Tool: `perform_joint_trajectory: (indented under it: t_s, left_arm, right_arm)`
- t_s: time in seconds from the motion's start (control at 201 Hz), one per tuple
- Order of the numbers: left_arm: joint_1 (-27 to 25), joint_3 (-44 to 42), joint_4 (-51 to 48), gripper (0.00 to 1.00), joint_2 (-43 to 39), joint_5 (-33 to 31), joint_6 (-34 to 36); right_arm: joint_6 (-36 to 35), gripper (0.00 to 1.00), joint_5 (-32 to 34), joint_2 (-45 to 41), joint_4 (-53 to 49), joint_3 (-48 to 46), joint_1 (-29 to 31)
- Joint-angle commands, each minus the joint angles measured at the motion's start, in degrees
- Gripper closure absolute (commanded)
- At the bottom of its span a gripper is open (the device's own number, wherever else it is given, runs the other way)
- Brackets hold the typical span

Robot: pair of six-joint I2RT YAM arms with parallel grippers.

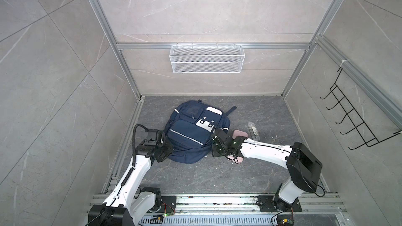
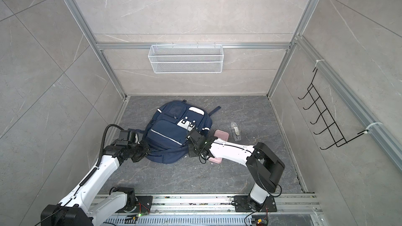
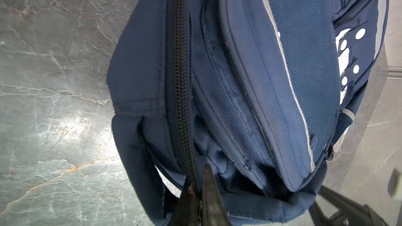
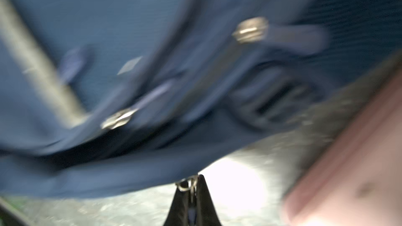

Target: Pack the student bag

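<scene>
The student bag [image 1: 191, 131] lies flat, front up, in the middle of the tabletop [image 1: 217, 177], with an arm at each lower corner. The left gripper [image 3: 199, 183] is clenched on the bag's fabric edge right beside the main zipper [image 3: 180, 83], which looks shut along the stretch in view. The right gripper [image 4: 193, 181] is clamped on what looks like a small metal zip pull [image 4: 185, 184], though that wrist view is badly blurred. The main risk is a slip. The pull is thin and smooth, so a tug at an angle to the zipper line could pop it out of the jaws. If the left pinch gives way, the soft bag would slide or bunch instead of unzipping. Pulling against folded cloth could also jam the slider. The right forearm hangs directly over a pink case [image 1: 240, 136], just beside the bag, and a low sweep along the zipper could shove it into the clear case [image 1: 253, 130] nearby. That would move both items away from easy reach for packing.
</scene>
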Motion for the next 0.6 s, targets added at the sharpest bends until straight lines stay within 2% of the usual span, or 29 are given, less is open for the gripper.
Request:
perform_joint_trajectory:
  t_s: [0.0,0.159,0.343,0.592]
  left_arm:
    - [1.6,1.7,-0.9,1.0,-2.1,-3.7,2.3]
    - [2.4,1.4,-1.6,1.0,-3.1,-3.3,2.9]
    - [2.4,0.5,-0.9,1.0,-2.4,-2.4,3.5]
    - [2.5,0.6,0.5,1.0,-0.9,-3.4,3.3]
  right_arm:
    - [-3.1,1.0,1.9,1.7,-3.6,0.9,-4.7]
    - [-4.3,1.0,1.8,3.7,-4.4,2.5,-9.2]
    - [-4.3,1.0,-4.2,-0.6,-0.8,-2.0,-8.9]
    - [-2.7,1.0,-5.2,-6.3,-0.2,-8.2,-6.6]
